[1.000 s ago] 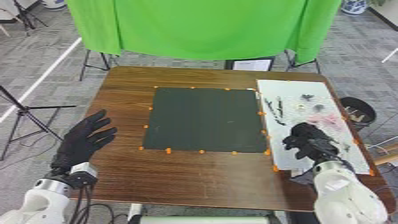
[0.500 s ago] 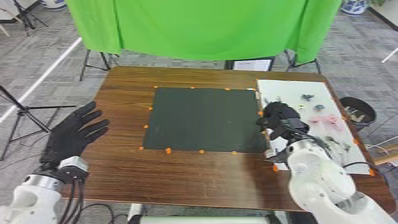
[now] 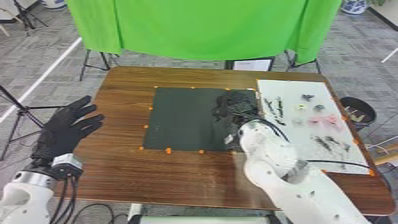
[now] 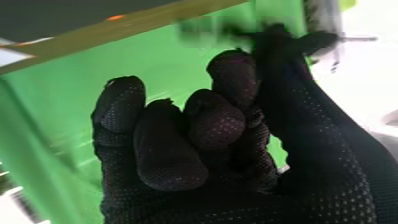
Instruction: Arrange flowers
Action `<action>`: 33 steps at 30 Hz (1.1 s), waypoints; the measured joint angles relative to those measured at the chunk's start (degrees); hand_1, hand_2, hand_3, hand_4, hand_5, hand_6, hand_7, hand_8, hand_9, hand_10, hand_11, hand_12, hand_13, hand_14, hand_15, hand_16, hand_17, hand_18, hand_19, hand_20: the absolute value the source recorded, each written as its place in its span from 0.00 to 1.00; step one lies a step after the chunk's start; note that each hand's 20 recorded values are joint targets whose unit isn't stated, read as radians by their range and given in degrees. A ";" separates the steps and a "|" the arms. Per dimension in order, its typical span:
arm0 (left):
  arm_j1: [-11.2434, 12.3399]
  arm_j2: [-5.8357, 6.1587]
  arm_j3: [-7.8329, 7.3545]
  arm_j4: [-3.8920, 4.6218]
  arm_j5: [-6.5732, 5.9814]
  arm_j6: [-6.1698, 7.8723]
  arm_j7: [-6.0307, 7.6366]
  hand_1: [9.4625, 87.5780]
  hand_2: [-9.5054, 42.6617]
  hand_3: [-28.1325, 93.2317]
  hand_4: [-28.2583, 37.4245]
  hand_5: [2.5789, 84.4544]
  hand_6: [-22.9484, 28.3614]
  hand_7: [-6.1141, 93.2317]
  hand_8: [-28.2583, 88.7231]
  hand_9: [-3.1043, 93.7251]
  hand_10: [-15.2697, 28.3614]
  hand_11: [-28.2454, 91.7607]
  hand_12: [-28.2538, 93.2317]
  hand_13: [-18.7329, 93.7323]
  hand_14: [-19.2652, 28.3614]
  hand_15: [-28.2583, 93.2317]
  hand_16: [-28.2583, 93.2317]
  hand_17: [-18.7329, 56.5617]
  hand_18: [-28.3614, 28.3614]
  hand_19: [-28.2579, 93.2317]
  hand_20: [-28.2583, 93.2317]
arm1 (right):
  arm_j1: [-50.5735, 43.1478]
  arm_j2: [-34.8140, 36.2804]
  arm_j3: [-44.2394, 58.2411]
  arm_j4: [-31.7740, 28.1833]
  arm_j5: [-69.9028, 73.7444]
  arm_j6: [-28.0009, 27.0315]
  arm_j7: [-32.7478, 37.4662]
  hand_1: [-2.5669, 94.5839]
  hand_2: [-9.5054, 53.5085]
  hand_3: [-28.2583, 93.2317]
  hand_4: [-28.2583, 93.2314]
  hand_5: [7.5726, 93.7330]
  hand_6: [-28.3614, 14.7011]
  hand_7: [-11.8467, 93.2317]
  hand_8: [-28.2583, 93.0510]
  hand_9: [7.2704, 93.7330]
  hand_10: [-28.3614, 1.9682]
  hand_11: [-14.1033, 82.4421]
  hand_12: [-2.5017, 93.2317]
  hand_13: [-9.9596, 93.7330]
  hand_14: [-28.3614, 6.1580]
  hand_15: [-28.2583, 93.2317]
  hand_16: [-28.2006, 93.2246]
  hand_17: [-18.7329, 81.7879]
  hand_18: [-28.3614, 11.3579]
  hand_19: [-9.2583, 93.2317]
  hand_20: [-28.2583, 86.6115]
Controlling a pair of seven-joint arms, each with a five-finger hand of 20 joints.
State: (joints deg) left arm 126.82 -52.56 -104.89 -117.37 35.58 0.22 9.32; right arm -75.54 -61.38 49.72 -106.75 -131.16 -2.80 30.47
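Observation:
My right hand point(image 3: 238, 106) is over the right part of the dark mat point(image 3: 182, 120), with its fingers curled. In the right wrist view, the thumb and a finger of my right hand point(image 4: 213, 125) pinch a dark, blurred piece point(image 4: 206, 32), apparently a sprig. Black stems point(image 3: 281, 109), a dark flower piece point(image 3: 307, 97), a small pale flower point(image 3: 301, 107) and a pink flower or bow point(image 3: 327, 120) lie on the white board point(image 3: 289, 150). Grey-green sprigs point(image 3: 330, 143) lie nearer its front. My left hand point(image 3: 64, 131) is above the table's left edge, fingers spread and straight.
Orange markers point(image 3: 169, 150) edge the mat on the brown table point(image 3: 195, 180). A green cloth point(image 3: 204, 30) hangs beyond the far edge. To the right of the table stands a black bin point(image 3: 358, 110). Tripod legs point(image 3: 27, 112) stand at the left.
From the white board, my right hand has moved left and farther forward, onto the dark mat. My left hand has shifted slightly left and up.

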 measured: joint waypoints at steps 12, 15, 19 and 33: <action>0.67 -0.86 0.27 -0.63 1.18 0.08 -0.13 0.22 0.07 0.82 0.01 0.33 0.55 0.29 0.13 0.28 0.64 0.47 0.35 0.37 0.77 0.58 0.19 0.16 0.90 0.62 0.28 | 3.01 -8.45 -6.30 5.86 -4.82 -1.87 -0.83 0.33 0.19 0.98 0.17 0.69 0.64 0.72 0.52 0.80 0.60 0.91 0.49 0.80 0.52 1.00 0.54 0.54 0.24 0.95 0.54; 0.49 -0.92 0.43 -0.57 1.18 0.08 -0.18 0.22 0.07 0.82 0.01 0.33 0.55 0.29 0.13 0.28 0.64 0.47 0.35 0.37 0.77 0.58 0.19 0.16 0.90 0.62 0.28 | 2.16 -9.07 -6.35 5.50 -5.17 -2.02 -1.06 0.34 0.16 0.97 0.14 0.69 0.64 0.73 0.49 0.79 0.60 0.90 0.49 0.80 0.52 1.00 0.53 0.54 0.24 0.94 0.54; 0.44 -0.92 0.56 -0.50 1.18 0.09 -0.19 0.22 0.07 0.82 0.01 0.33 0.55 0.29 0.13 0.28 0.64 0.47 0.35 0.37 0.77 0.58 0.19 0.16 0.90 0.62 0.28 | 1.24 -8.95 -5.88 4.56 -6.11 -2.94 -1.07 0.33 0.03 0.92 0.02 0.69 0.64 0.70 0.43 0.79 0.59 0.89 0.50 0.79 0.50 1.00 0.52 0.53 0.23 0.94 0.53; 0.50 -1.12 0.83 -0.37 1.49 0.09 -0.77 0.22 0.07 0.82 0.01 0.33 0.55 0.29 0.13 0.28 0.64 0.47 0.35 0.37 0.77 0.58 0.19 0.15 0.90 0.62 0.28 | -0.45 -5.25 -1.78 0.23 -7.18 -13.09 0.06 0.22 0.00 0.87 0.00 0.71 0.62 0.66 0.13 0.76 0.54 0.84 0.51 0.77 0.49 0.99 0.51 0.51 0.22 0.92 0.52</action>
State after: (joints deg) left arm 127.33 -53.68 -104.06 -117.74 37.07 0.31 8.55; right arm -75.99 -66.63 47.93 -106.53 -138.34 -15.89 30.54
